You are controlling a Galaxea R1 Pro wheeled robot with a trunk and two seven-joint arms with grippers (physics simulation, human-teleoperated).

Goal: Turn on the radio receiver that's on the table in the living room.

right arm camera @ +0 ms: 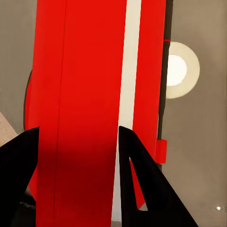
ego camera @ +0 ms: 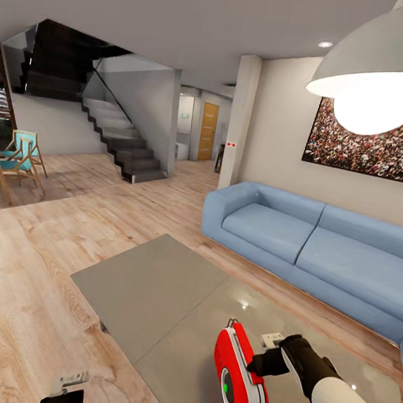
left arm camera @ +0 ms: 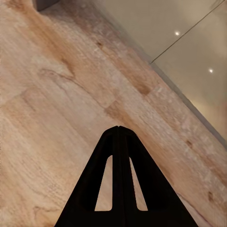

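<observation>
The small rounded red radio with white-grey side trim (ego camera: 240,380) stands upright on the near part of the low rectangular grey glossy counter (ego camera: 149,290), in the living room with the long blue sofa (ego camera: 324,246) beyond it. The right gripper (ego camera: 261,364) is at the radio's back edge, reaching in from the right — far the nearer of the two arms. In the right wrist view the gripper's black fingers (right arm camera: 142,184) straddle the red body (right arm camera: 90,94), one on each side of it, the radio's long axis running straight away from the camera between them; they look set fairly wide around it, though whether the pads press on the casing I cannot tell.

The radio's face turns toward the robot's left and front: a round dark dial with a green centre sits on it, ringed in white, and a thin handle runs over the top. A white trim strip runs down the side.

The left gripper (left arm camera: 118,130) hangs low over the light wood plank floor (left arm camera: 56,94) just beside the counter's edge — its fingers pressed together to a point, holding nothing.
</observation>
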